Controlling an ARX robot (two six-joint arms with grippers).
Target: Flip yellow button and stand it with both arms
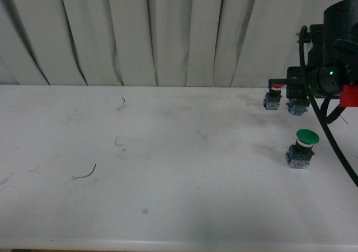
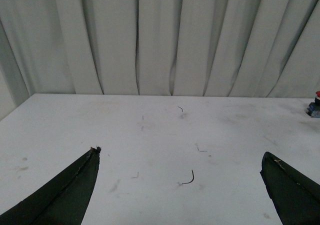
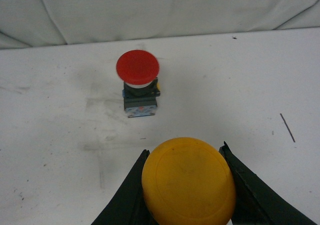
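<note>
Black fingers (image 3: 125,205) of the right gripper (image 3: 184,150) clamp the yellow button (image 3: 188,182) by its cap, near the red button (image 3: 138,67) on the table (image 3: 60,135); the left gripper (image 2: 181,152) hangs spread wide.

Dim, even, cool light; soft shadows, no glare; all views slightly grainy and soft

Left and middle table (image 1: 168,162) free; red button (image 1: 273,98) just left of my gripped yellow button (image 3: 188,182), green button (image 1: 304,147) nearer.
</note>
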